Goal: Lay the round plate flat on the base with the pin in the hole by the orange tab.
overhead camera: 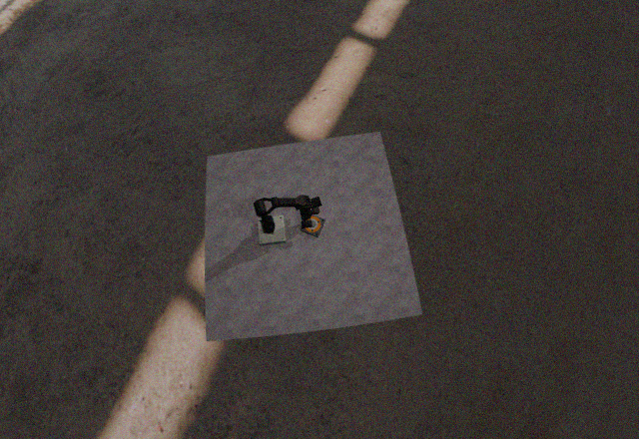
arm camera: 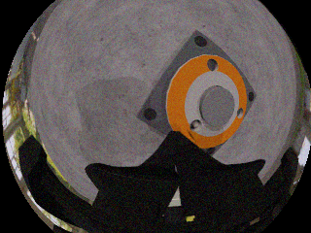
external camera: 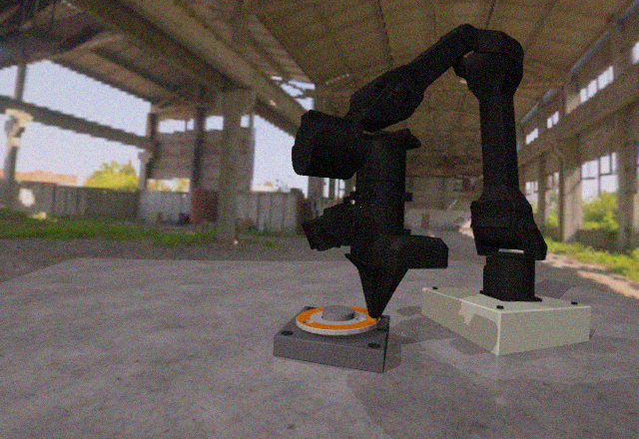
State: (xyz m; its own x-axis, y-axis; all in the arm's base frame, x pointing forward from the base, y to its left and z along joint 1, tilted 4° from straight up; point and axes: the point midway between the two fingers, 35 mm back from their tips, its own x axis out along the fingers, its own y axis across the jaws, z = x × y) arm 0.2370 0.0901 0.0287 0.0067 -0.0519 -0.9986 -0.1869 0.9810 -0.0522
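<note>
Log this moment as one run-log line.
gripper: shut, empty, tips at plate's rim | plate: on post | base: on mat | contact: cannot tell

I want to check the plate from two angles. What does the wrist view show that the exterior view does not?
Only the wrist view looks down on the plate and its small holes. Only the exterior view shows the whole arm and its pale pedestal; both show the shut claw at the plate's edge; contact cannot be judged. Both show the orange-ringed plate around the grey post on the dark base.
</note>
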